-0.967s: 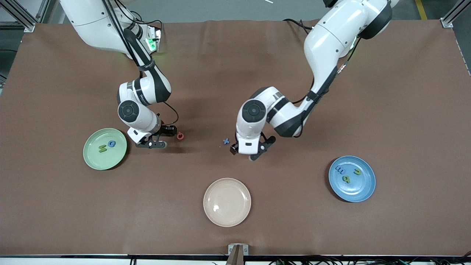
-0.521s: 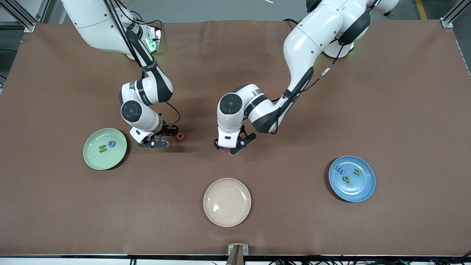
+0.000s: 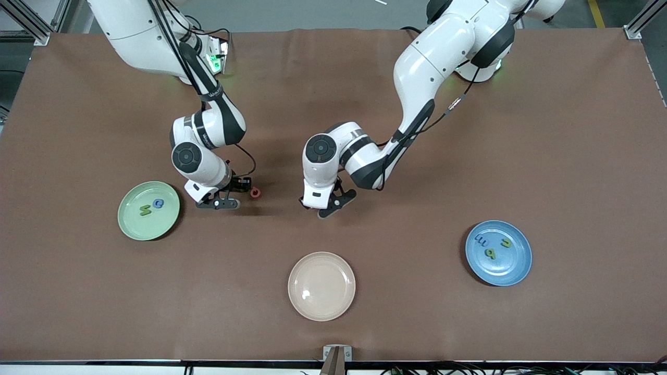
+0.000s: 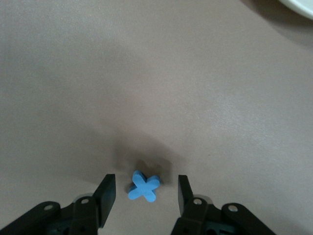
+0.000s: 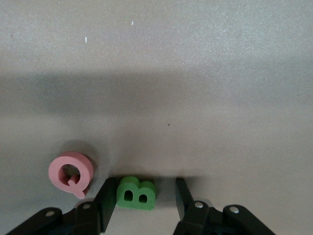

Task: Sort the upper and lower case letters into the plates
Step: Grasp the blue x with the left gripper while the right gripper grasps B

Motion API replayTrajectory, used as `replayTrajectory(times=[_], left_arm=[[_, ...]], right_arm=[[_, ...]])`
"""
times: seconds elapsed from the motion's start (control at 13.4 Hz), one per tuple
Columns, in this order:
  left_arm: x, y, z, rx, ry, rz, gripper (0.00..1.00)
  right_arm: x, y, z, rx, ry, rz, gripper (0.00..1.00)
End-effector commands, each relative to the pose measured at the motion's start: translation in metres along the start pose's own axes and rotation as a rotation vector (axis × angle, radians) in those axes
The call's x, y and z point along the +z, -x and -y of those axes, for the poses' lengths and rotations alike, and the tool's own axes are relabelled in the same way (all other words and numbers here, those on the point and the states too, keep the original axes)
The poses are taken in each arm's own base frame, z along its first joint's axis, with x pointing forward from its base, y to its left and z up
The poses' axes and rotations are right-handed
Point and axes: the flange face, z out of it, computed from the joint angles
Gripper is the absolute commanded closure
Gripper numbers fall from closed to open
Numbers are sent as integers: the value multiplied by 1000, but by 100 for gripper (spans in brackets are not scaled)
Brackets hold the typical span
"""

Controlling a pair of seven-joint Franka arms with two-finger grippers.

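Here chunky blue x (image 4: 144, 186) between left claw (image 4: 145, 195) fingers, untouched.

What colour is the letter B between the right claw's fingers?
Green; the letter B shows best in the right wrist view.

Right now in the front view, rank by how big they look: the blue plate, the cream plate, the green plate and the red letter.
1. Cream plate, though it lies nearest the camera.
2. Blue plate.
3. Green plate, close to the blue one; hard to separate.
4. Red letter, far smaller.
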Motion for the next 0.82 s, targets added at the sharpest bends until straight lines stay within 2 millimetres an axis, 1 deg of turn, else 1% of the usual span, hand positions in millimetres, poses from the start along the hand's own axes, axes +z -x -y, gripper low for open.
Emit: replayTrajectory(times=[0.0,0.15,0.22,0.3,0.37,0.45,0.59,0.67,0.74], left_arm=[[7,1,-3,16,2,3,41],[9,2,-3,16,1,6,42],[10,1,-2,15,-1,5,45],[11,1,-2,15,-4,5,50],[10,2,-2,22,-2,6,58],[10,2,-2,39,-2,8,62],[11,1,-2,43,-5,9,64],[12,0,-1,52,-7,8,72],[7,-2,0,53,-16,3,85]], right_arm=[[5,7,7,18,-11,6,55],[6,8,7,22,-12,11,60],[6,7,7,21,-13,10,64],[6,8,7,22,-12,11,65],[6,8,8,20,-11,14,66],[6,8,8,20,-10,18,69],[1,10,6,21,-8,35,70],[-8,9,3,25,-10,35,70],[-19,7,-3,32,-14,36,71]])
